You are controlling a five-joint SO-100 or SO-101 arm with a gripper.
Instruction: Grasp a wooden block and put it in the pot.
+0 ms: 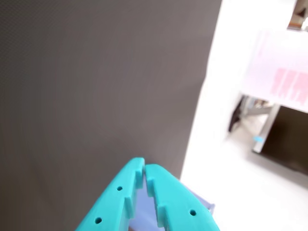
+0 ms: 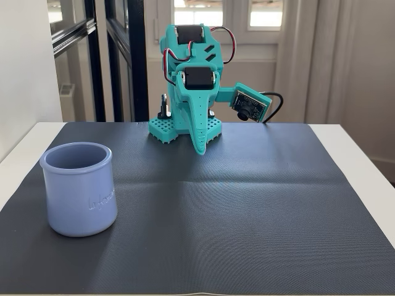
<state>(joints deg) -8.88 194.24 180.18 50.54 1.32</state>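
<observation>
The pale lavender-blue pot [image 2: 79, 191] stands upright at the front left of the dark mat in the fixed view, its opening up; no block shows in what I see of its inside. No red wooden block shows in either view. The teal arm is folded back over its base at the far edge of the mat. My gripper [image 2: 200, 150] points down at the mat just in front of the base, far from the pot. In the wrist view the gripper [image 1: 144, 166] has its fingertips touching, with nothing seen between them.
A dark ribbed mat [image 2: 247, 203] covers most of the white table [image 2: 364, 148]. The wrist camera [image 2: 249, 106] sticks out to the right of the arm in the fixed view. A pale lavender patch [image 1: 202, 204] shows behind the fingers in the wrist view; I cannot tell what it is.
</observation>
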